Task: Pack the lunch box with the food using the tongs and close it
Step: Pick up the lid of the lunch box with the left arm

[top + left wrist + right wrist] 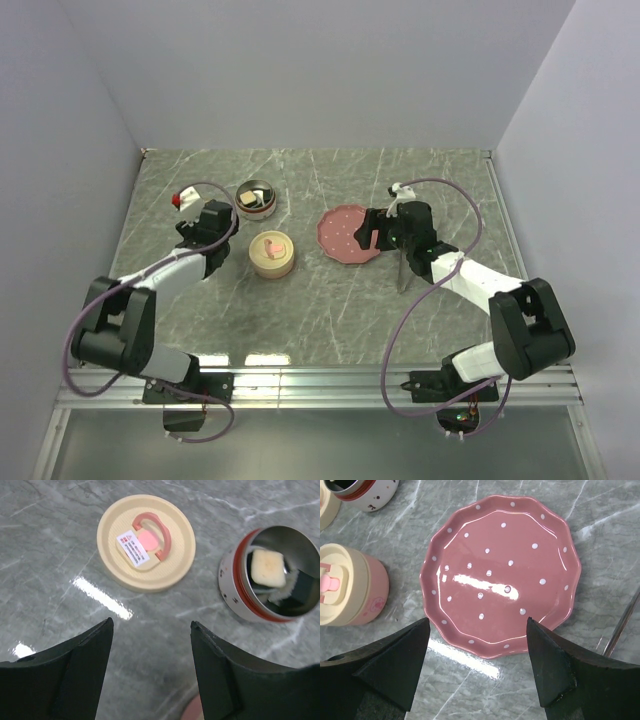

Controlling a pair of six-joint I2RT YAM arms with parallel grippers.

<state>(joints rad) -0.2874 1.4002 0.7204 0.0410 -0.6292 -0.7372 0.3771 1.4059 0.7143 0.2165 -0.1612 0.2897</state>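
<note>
The tongs (401, 278) lie flat on the marble table (330, 320) at about 4 o'clock from its middle, just beside the right forearm and touched by neither gripper. In the right wrist view only a thin grey strip of them shows at the frame's 3 o'clock edge.

The cream lid (145, 542), with a pink handle and a small sticker on top, sits under the left gripper. It is apart from the lunch box (262, 211), at that box's 8 o'clock.

The pink plate (500, 575) lies at 3 o'clock from the lid, its white-dotted face bare.

The right gripper (477, 670) hovers over the plate's near rim, jaws spread wide with nothing between them.

The left gripper (150, 670) hangs above the lid. Its fingers are parted and hold nothing.

Farthest off, the lunch box is a round steel tin with a red rim, standing uncovered. The food (268, 567) lies inside it: a pale yellow block, a dark piece beside it and some white beneath. The exact number of pieces cannot be told.
</note>
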